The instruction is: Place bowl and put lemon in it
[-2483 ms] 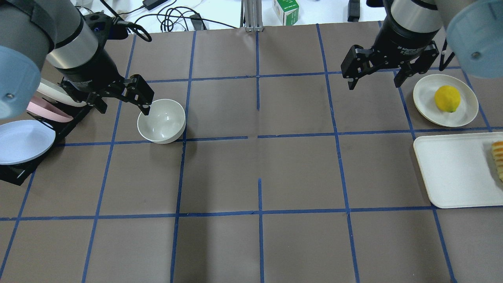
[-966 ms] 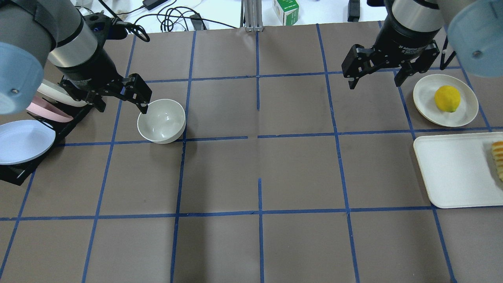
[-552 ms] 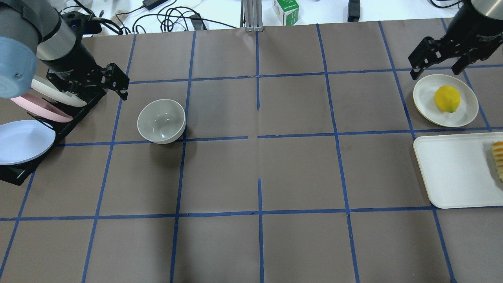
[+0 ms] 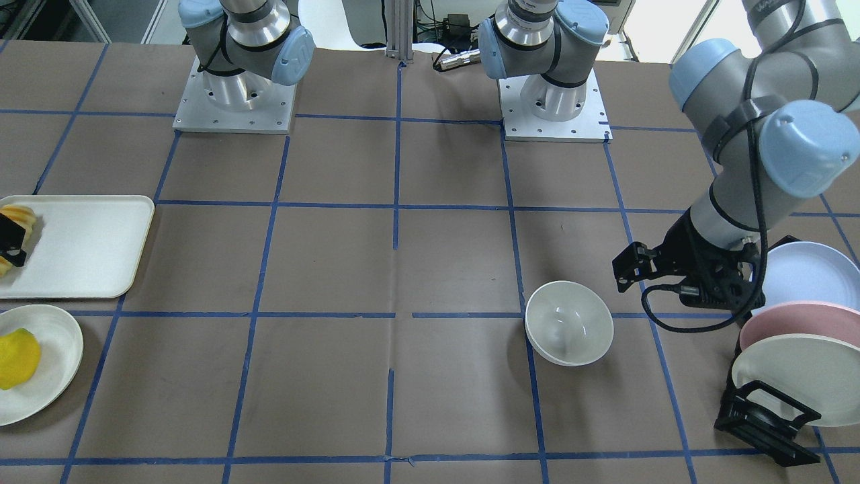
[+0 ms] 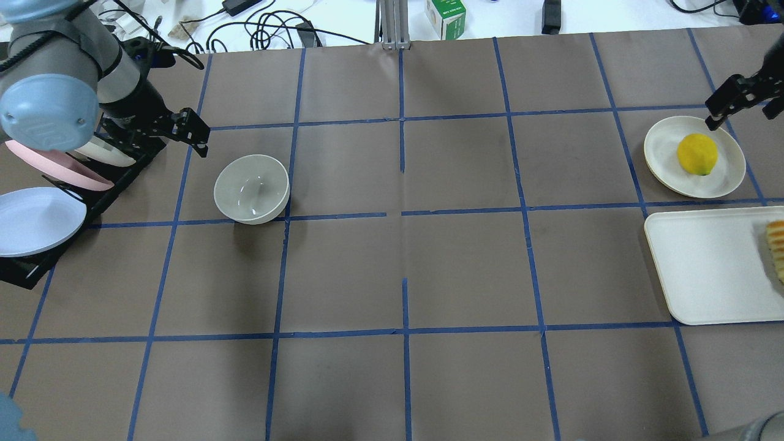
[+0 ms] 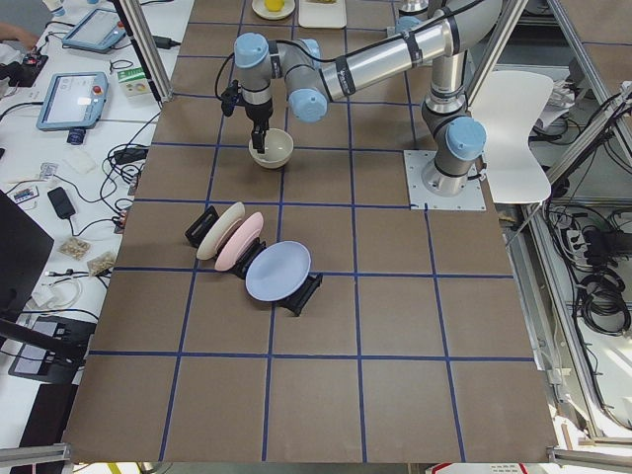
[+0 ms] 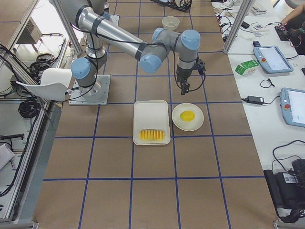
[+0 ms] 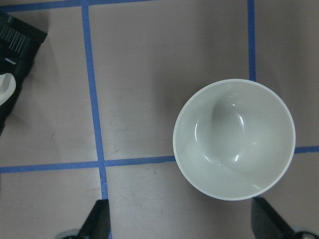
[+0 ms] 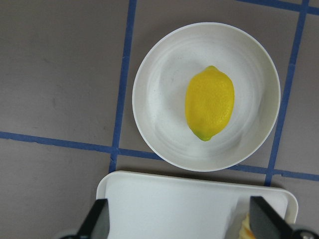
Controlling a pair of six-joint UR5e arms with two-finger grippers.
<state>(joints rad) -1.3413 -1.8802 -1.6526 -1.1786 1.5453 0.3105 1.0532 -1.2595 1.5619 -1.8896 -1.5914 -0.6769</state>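
Table [image 5: 404, 263]: brown, with a blue tape grid.
Tray [image 5: 704, 263]: white, right edge of overhead view, sliced food [image 5: 776, 248] at its right end.
Rack [image 5: 21, 272]: black, left edge, holds pastel plates [image 5: 37, 219].
Plate [image 5: 658, 144]: off-white, upper right, just above tray.
Bowl [image 5: 252, 188]: upright on table, left of centre, right of rack.
Left gripper [image 8: 183, 221]: fingers wide, holding nothing, up-left of bowl, apart from it.
Right gripper [image 9: 182, 221]: wide, holding nothing, upper right by plate.
Lemon [image 5: 697, 154]: lying on plate.
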